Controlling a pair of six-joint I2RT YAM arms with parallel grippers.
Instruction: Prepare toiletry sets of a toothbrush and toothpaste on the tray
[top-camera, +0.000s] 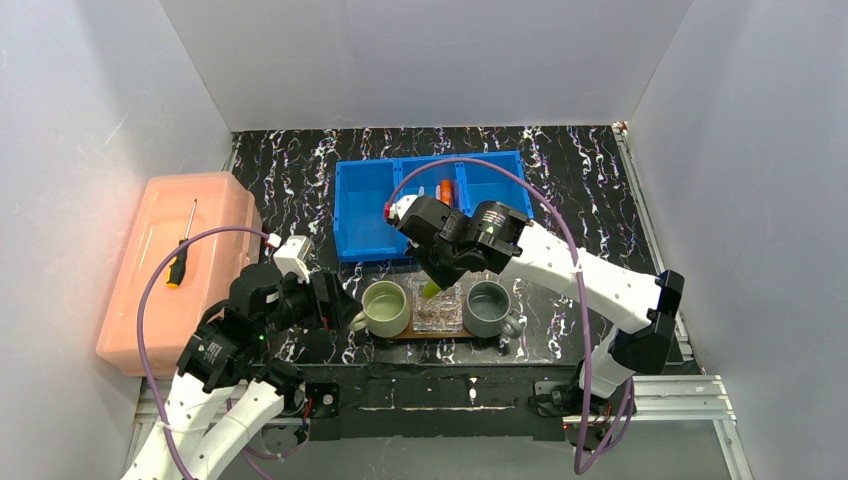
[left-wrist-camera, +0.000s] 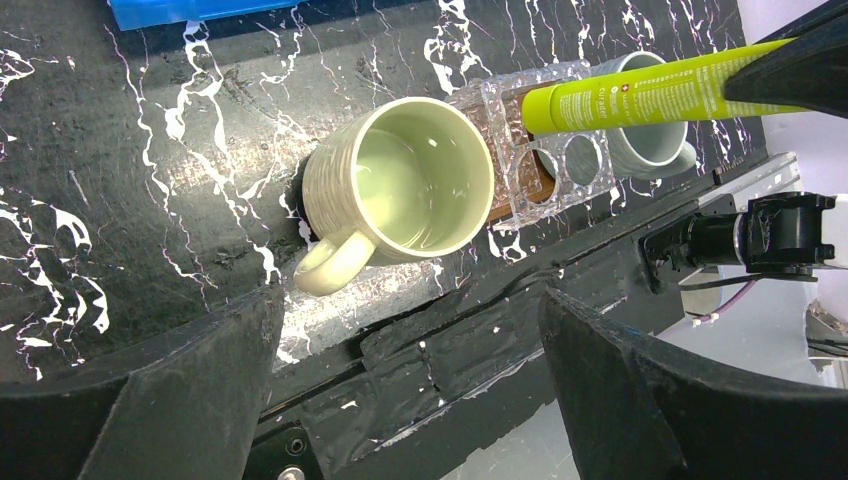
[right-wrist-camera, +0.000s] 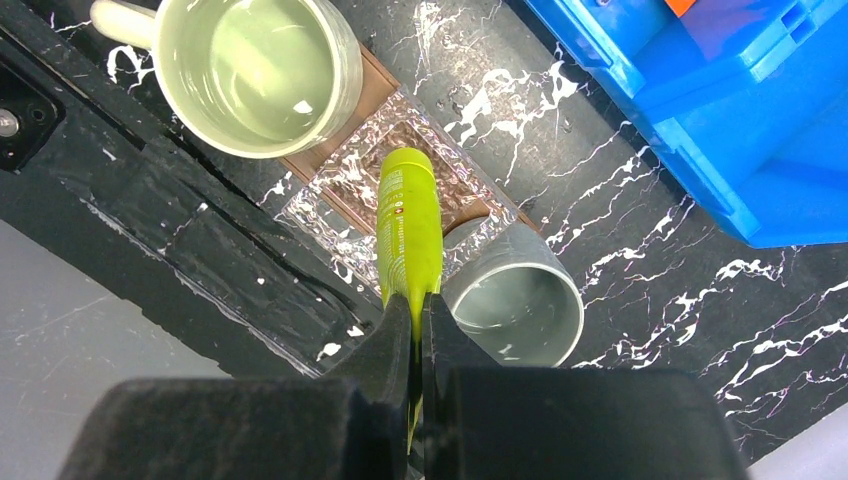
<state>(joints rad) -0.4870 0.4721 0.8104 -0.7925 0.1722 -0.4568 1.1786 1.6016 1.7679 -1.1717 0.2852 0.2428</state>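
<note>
Your right fingers (right-wrist-camera: 398, 330) are pressed together on the flat tail of the lime-green squeeze tube (right-wrist-camera: 408, 215), which hangs with its round end down, just below the middle of the overhead frame. That end points at the small clear plastic holder (top-camera: 438, 312) with round holes and an oblong slot; you cannot tell from these views whether the tube touches it. The holder sits on the flat dark-brown wooden tray (top-camera: 430, 333), between the ribbed pale-green ceramic mug (top-camera: 386, 308) on the left and the grey ceramic mug (top-camera: 489, 307) on the right, both upright on the tray. Your left fingers (left-wrist-camera: 215, 380) are spread wide with nothing between them, hovering over the black white-veined counter (top-camera: 590, 180) at the lower left of the overhead frame, just left of the green mug. The orange squeeze tube (top-camera: 445, 190) lies in the middle compartment of the blue three-compartment plastic bin (top-camera: 365, 215), above the tray in the frame and well apart from it. At the far left, a pink plastic lidded box (top-camera: 175, 290) carries a screwdriver with a black and orange handle (top-camera: 181, 255) on its lid.
</note>
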